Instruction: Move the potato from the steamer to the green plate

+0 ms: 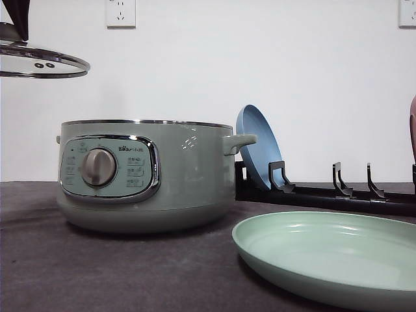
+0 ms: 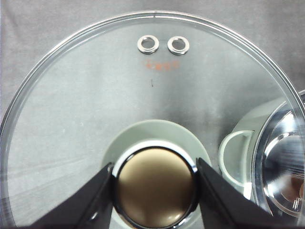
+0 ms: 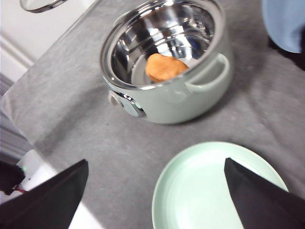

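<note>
Potato (image 3: 164,67) lies inside the open steamer (image 3: 167,90), beside the bare green plate (image 3: 209,191) on the desk. Left jaws grasp the lifted lid's (image 2: 95,119) knob (image 2: 155,188); right jaws are spread.

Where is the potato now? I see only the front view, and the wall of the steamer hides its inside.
Observer: The potato lies inside the steamer, on its shiny metal bottom.
Operator: Is the lid fully off?
Observer: Yes. The left claw is shut on the knob of the glass lid, holding it up beside the pot.
Operator: And the right claw?
Observer: The right claw is open, above the green plate, holding nothing.
</note>
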`<state>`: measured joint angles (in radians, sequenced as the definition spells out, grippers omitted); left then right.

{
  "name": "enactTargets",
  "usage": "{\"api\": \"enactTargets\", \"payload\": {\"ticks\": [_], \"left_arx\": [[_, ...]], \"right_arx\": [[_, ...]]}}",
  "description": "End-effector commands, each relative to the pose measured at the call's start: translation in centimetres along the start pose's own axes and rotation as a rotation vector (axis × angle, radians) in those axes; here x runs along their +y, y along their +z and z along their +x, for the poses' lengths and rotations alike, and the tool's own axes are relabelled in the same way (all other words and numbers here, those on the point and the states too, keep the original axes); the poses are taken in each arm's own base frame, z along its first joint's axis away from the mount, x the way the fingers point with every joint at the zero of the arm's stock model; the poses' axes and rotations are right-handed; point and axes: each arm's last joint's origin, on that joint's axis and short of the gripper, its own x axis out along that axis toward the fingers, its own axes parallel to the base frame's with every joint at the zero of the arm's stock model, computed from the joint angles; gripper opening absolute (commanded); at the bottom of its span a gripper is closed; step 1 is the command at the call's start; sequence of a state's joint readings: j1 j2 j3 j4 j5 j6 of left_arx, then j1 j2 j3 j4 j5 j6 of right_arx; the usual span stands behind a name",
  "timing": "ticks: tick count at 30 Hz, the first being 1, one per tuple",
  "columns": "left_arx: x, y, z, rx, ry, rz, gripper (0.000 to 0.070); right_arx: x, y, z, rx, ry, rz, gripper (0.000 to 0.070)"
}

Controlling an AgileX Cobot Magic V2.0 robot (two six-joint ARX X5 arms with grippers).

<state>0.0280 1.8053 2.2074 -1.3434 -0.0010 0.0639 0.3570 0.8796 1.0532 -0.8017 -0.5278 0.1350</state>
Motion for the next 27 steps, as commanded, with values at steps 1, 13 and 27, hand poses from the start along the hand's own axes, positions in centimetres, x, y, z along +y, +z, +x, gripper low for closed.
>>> {"api": "enactTargets", "payload": {"ticks": [1,13,27], "left_arx": [[0.0,0.6,-1.2,-0.071,-0.001,-0.004,0.0009],[0.0,0.6,-1.2,-0.071,-0.001,-0.004,0.001],[0.0,0.6,-1.2,-0.071,-0.001,-0.007,0.001]], "right_arx": [[0.0,1.8,1.6,0.032,0.025,-0.032,0.0578],[0.8,11.3,15.2,0.251,0.109,-0.21,0.0578],[0.9,12.4,27.3,0.365,0.03,-0.505,0.0578]]}}
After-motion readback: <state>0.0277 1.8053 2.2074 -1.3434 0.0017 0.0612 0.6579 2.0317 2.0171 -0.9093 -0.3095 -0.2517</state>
